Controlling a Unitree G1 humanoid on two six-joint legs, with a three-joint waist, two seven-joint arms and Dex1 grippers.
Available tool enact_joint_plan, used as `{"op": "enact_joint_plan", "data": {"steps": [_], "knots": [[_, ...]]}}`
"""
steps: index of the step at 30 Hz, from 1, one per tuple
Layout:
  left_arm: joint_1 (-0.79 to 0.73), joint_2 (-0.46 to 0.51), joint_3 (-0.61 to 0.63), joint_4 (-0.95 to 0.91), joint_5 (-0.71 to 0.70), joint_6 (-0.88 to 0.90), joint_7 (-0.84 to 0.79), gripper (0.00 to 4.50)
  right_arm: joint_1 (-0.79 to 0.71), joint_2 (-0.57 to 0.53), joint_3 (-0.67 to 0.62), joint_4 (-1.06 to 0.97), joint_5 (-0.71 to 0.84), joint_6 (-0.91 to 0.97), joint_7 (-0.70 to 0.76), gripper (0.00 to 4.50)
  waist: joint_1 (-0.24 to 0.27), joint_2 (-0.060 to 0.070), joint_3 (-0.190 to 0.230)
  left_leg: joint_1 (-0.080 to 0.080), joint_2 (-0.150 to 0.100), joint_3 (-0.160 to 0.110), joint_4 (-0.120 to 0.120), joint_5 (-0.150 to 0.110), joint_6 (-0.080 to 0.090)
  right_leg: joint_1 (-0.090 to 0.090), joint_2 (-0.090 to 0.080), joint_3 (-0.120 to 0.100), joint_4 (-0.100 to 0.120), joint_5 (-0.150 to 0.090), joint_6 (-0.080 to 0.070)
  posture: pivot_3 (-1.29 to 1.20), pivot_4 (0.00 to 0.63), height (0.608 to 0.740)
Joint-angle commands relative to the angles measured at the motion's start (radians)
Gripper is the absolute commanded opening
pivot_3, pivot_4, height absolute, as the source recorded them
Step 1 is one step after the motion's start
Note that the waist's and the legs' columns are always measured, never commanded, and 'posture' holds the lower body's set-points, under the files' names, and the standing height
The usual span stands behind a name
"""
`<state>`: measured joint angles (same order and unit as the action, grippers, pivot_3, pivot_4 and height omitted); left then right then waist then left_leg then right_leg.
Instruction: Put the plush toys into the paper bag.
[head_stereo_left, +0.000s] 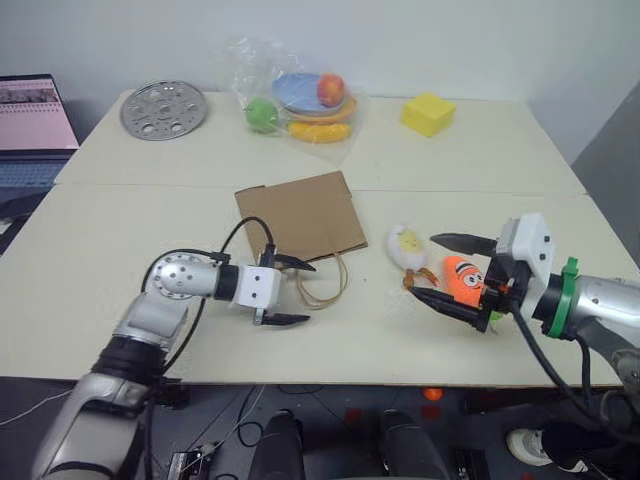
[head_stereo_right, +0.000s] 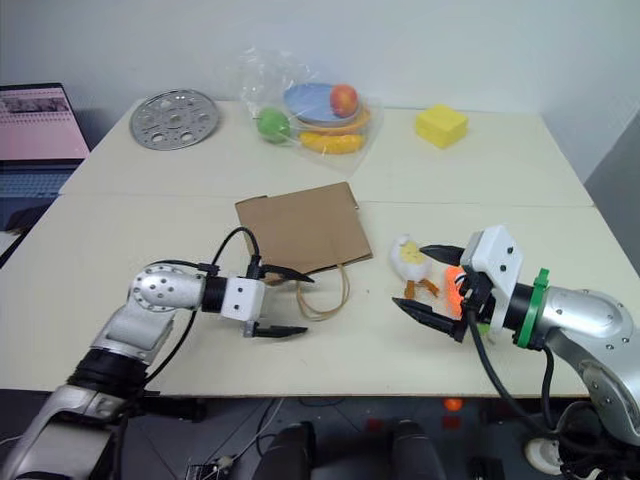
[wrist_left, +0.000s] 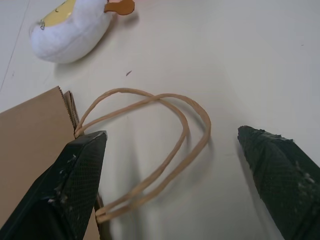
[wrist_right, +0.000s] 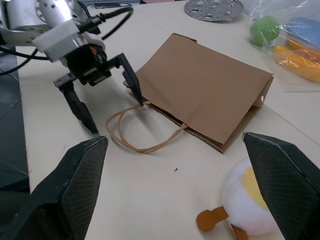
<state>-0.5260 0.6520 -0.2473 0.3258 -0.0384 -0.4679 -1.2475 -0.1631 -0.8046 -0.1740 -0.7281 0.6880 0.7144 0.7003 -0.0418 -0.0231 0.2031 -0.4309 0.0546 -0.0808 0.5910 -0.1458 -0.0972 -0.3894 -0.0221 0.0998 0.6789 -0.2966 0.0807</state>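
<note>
- The desk (head_stereo_left: 120, 270) is a pale surface with a seam running across it behind the paper bag; its near edge runs just below both arms, and wide bare stretches lie left of the bag and along the front.
- The paper bag (head_stereo_left: 300, 215) lies flat near the middle, its mouth and twisted loop handles (head_stereo_left: 325, 285) turned toward the near edge.
- The left gripper (head_stereo_left: 290, 292) hangs at the bag's mouth, fingers spread wide and holding nothing; one finger (wrist_right: 131, 77) sits at the bag's near corner, the other over bare desk, with the handles between them.
- The right gripper (head_stereo_left: 452, 272) is likewise wide open and empty, pointing toward the bag from the right.
- The white egg plush (head_stereo_left: 409, 250) lies just right of the bag, near the right gripper's fingertips.
- The orange carrot plush (head_stereo_left: 462, 278) lies beside the egg, between the right gripper's spread fingers as seen from above; contact cannot be told.
- At the far side: a perforated metal disc (head_stereo_left: 163, 109), a clear plastic bag of fruit and plates (head_stereo_left: 300, 100), a yellow foam cube (head_stereo_left: 428, 113).
- A laptop (head_stereo_left: 35, 125) stands off the left edge; a white wall rises behind.
</note>
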Motion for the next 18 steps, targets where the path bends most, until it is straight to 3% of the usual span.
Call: {"op": "enact_joint_plan", "data": {"steps": [1,14,18], "knots": [[-0.043,-0.026,0.007,0.055,0.0,-0.045,0.026,4.07,0.031,0.005,-0.038,-0.063,0.027,0.019,-0.045,4.5,0.003,-0.001,0.0,0.0,0.0,0.0,0.0,0.0,0.0,0.0,0.0,0.0,0.0,0.0,0.0,0.0,0.15,0.74],[-0.037,-0.057,0.007,0.101,-0.03,-0.072,0.009,0.06,0.024,0.002,-0.041,-0.058,0.037,0.018,-0.081,4.5,0.003,-0.001,0.0,0.0,0.0,-0.001,0.0,0.0,0.0,0.0,0.0,-0.001,0.0,0.0,0.0,0.0,0.15,0.74],[-0.025,-0.06,0.031,0.049,-0.119,0.061,-0.022,0.03,0.03,0.001,-0.03,-0.056,0.027,0.009,-0.073,4.5,0.003,-0.001,0.0,0.0,0.0,-0.001,0.0,0.0,0.0,0.0,0.0,0.0,0.0,0.0,0.0,0.0,0.15,0.74]]}}
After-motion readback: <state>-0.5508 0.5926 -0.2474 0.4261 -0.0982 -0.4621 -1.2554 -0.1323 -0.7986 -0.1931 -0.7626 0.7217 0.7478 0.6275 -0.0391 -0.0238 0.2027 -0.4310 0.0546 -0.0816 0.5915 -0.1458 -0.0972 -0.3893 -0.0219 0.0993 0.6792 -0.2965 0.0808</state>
